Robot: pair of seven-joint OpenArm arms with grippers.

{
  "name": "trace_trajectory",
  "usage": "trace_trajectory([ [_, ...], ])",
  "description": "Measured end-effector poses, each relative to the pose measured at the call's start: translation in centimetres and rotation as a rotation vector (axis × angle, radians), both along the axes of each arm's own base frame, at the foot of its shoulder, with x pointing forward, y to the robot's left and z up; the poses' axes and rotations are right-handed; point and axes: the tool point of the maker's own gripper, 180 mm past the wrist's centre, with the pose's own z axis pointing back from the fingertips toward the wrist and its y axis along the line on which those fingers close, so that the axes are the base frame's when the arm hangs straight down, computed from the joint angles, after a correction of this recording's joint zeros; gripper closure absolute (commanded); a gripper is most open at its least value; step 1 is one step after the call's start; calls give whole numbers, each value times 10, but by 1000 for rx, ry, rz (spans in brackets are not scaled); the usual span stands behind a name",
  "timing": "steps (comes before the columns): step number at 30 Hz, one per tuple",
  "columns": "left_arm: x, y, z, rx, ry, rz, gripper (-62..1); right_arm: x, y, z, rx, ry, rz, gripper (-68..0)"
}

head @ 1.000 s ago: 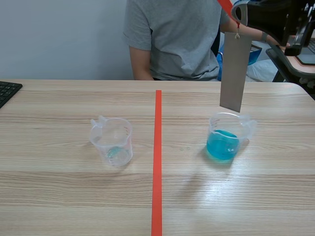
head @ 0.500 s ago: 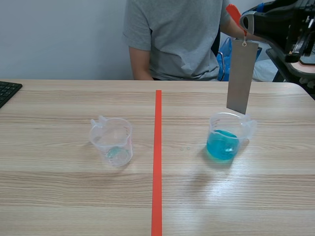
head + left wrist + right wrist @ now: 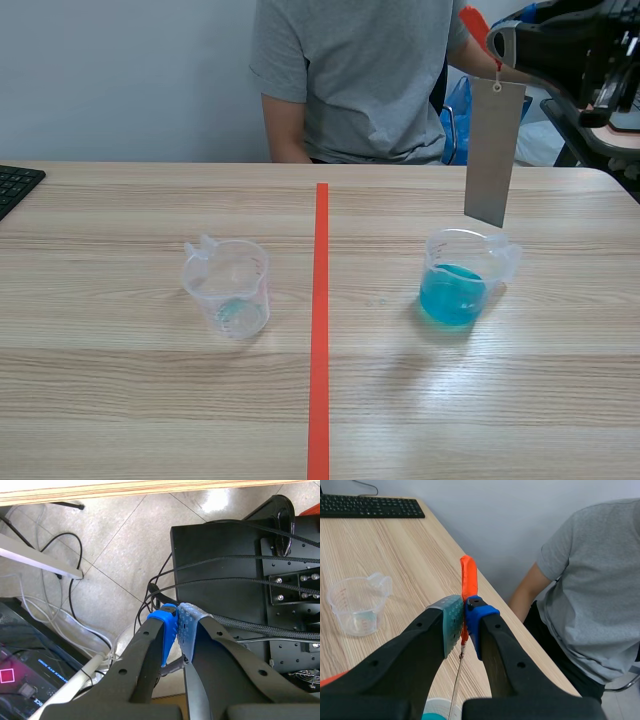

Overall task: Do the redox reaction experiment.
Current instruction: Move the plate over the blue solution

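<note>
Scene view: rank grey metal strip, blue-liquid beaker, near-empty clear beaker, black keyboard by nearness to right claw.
1. Grey metal strip, hanging by its orange tab from the right claw.
2. Blue-liquid beaker, beneath it.
3. Near-empty clear beaker, left of the tape.
4. Black keyboard, far left.

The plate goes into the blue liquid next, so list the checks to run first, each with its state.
1. Right gripper shut on orange strap: ok.
2. Grey plate hanging from the strap, above the liquid: ok.
3. Plate centred over blue-liquid beaker: cannot tell.
4. That beaker upright: ok.
5. Clear beaker well aside: ok.
6. Left gripper shut, off the table: ok.
</note>
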Motion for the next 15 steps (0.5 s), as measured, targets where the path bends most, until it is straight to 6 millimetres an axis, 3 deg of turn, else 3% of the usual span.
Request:
trace_trajectory([
  [7, 6, 9, 3, 22, -1, -40, -19, 0, 0, 2, 3, -7, 2, -11],
  [15, 6, 6, 4, 5, -3, -51, -28, -1, 0, 3, 8, -11, 4, -11],
])
